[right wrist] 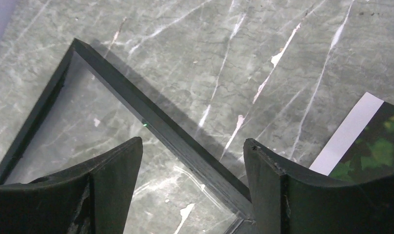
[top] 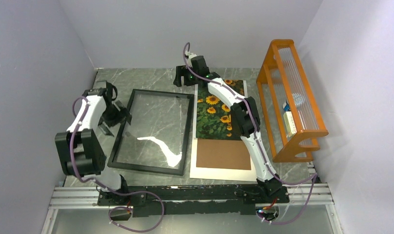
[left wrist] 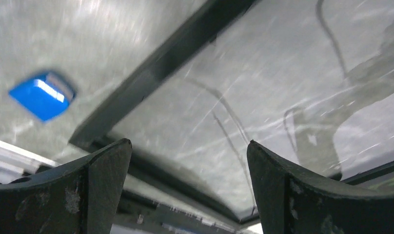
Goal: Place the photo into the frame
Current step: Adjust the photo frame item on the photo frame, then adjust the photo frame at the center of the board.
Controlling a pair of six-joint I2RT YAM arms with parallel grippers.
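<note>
The tabletop (top: 151, 78) is a grey marble-look slab with white veins. It has a dull sheen and is closed in on three sides by plain, pale matte walls (top: 185, 29). A ribbed aluminium rail (top: 68, 197) runs along its near edge under the arm bases. The frame (top: 187, 134) lies flat on the left half of the tabletop. It is a thin black rectangle with square-cut rails around a glass pane (top: 151, 122) that mirrors a bright streak of light. The photo (top: 215, 117) lies flat just right of the frame, outside it. It is a glossy print of yellow sunflowers on dark green leaves, and the right arm crosses over part of it. The photo rests on a white mat sheet (top: 219, 174), and a plain brown backing board (top: 223, 154) of matte card sits at its near end. Further right stands an orange rack (top: 287, 151) of painted wood with clear rods. It holds a small white and blue item (top: 288, 117) whose print is too small to read. The left claw (top: 118, 114) sits at the frame's left rail with its scuffed black fingers spread wide and nothing between them. Its wrist view also shows a blurred blue object (left wrist: 41, 95) on the marble beyond the rail. The right claw (top: 183, 78) hangs over the frame's far right corner, its fingers apart and gripping nothing.
</note>
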